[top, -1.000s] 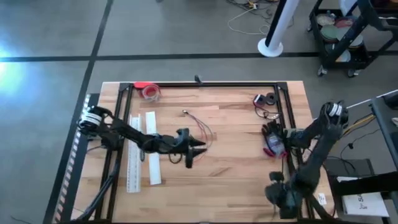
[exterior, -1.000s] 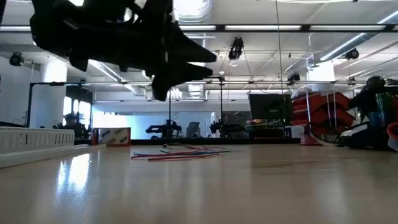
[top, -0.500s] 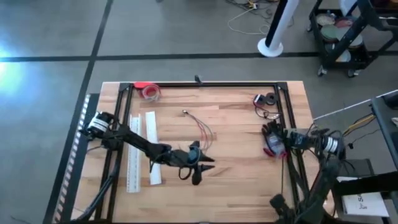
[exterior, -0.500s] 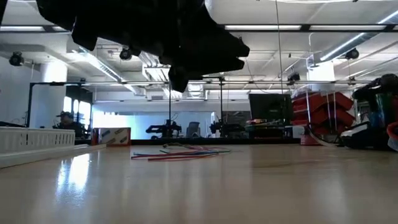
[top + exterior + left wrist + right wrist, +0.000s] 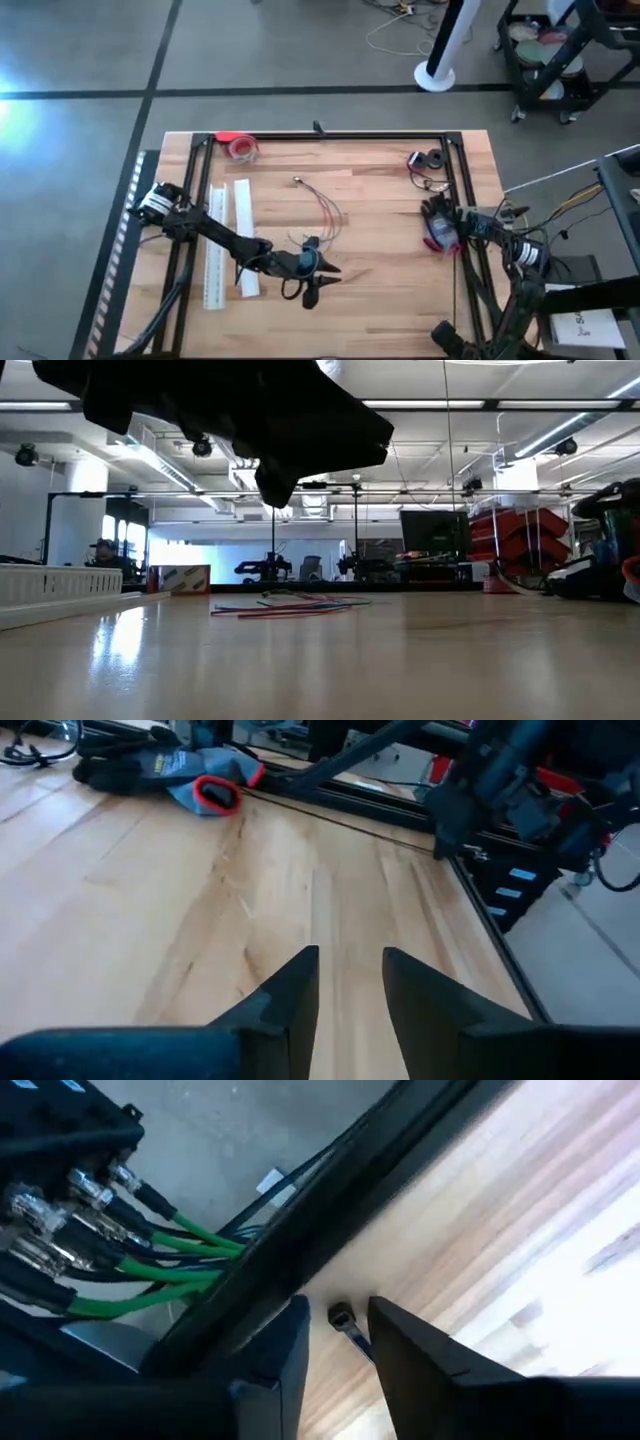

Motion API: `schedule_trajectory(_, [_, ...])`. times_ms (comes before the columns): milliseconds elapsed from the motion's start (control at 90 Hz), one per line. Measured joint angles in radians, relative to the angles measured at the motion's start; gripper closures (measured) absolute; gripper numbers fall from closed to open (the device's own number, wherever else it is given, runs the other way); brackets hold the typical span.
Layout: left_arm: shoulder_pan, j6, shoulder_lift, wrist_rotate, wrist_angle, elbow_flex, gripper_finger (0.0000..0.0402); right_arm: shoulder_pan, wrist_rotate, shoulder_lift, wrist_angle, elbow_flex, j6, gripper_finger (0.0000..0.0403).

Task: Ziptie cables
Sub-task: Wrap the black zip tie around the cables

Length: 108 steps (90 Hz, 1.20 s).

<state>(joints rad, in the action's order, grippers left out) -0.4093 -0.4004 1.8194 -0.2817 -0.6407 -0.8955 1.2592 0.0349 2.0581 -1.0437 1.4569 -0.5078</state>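
A: Starting nearest the front edge, what's there?

B: The left gripper hangs over bare wood toward the near side of the table, with the cables beyond it. In its wrist view the two fingers stand a narrow gap apart with nothing between them, so it is slightly open and empty

A: And the cables?

B: The cables lie loose on the wood around mid-table, thin reddish and pale strands, untouched by either gripper. From the low view they show as a flat bundle farther back, with the left arm's dark bulk overhead

A: What about the other side?

B: The right gripper is at the table's right edge, beside the black frame rail. Its fingers are parted a little, and a small dark zip tie sits in the gap, though I cannot tell whether it is truly gripped. A dark glove with red trim lies nearby

A: Which step is this, then?

B: Early, I'd judge: nothing is gathered or tied. Two white strips lie on the left and a red tape roll sits at the far corner

A: Next move?

B: Probably one gripper must bunch the strands while the other brings a tie around them
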Motion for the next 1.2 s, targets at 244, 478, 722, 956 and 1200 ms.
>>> schedule_trajectory(244, [-0.026, -0.001, 0.000, -0.026, -0.003, 0.000, 0.0303, 0.000, -0.008, -0.001, 0.022, 0.002, 0.103, 0.0318])
schedule_trajectory(478, [-0.027, -0.003, 0.000, -0.026, 0.004, 0.001, 0.0303, 0.000, 0.001, 0.005, 0.023, 0.003, 0.138, 0.0323])
schedule_trajectory(722, [-0.027, -0.002, 0.000, -0.026, 0.010, 0.001, 0.0303, 0.000, 0.010, 0.002, 0.020, 0.002, 0.148, 0.0336])
schedule_trajectory(956, [-0.026, -0.002, 0.000, -0.026, 0.009, 0.001, 0.0303, 0.000, 0.042, 0.002, 0.013, -0.001, 0.147, 0.0333])
schedule_trajectory(1200, [-0.026, -0.002, 0.000, -0.026, 0.008, 0.001, 0.0303, -0.002, 0.045, -0.001, 0.008, -0.002, 0.141, 0.0312])
